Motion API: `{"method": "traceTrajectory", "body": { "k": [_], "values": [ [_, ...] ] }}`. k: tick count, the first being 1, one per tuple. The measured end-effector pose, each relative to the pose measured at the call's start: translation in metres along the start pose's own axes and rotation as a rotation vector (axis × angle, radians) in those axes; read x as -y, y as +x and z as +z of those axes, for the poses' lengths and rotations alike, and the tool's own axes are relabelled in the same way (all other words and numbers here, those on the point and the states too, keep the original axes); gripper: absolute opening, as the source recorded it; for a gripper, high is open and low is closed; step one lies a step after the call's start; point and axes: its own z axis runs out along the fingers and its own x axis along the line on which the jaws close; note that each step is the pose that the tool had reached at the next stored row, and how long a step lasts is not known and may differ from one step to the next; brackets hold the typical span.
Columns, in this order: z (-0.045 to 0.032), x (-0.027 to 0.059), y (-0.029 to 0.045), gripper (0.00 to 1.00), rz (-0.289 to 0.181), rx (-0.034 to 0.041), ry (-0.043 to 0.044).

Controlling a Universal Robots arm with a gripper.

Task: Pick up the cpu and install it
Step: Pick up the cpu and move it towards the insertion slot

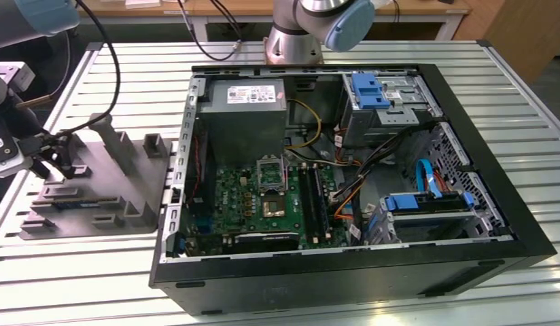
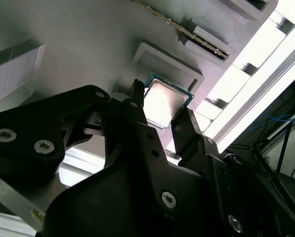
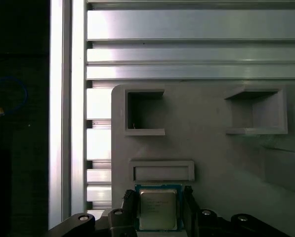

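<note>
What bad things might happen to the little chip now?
The gripper is at the cpu, which is flat and thin: it may slip or tilt. A raised ridge of the grey tray stands close beside it and might catch it. The socket sits inside the computer case among cables, which might snag.

The cpu (image 3: pixel 157 209) has a shiny metal top (green-edged); the tray (image 3: pixel 211 148) is matt grey plastic.

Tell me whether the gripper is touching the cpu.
Cannot tell. In both wrist views the gripper flanks the cpu, but neither shows contact or a gap plainly.
</note>
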Motion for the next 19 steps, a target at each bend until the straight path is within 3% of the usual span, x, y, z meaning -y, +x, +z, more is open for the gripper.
{"method": "traceTrajectory", "body": {
  "k": [16,19],
  "values": [
    [-0.0043,-0.0002,-0.0001,0.47,0.000,0.0000,0.0000],
    [-0.0087,-0.0005,-0.0001,0.47,0.001,0.0002,-0.0001]
  ]
}}
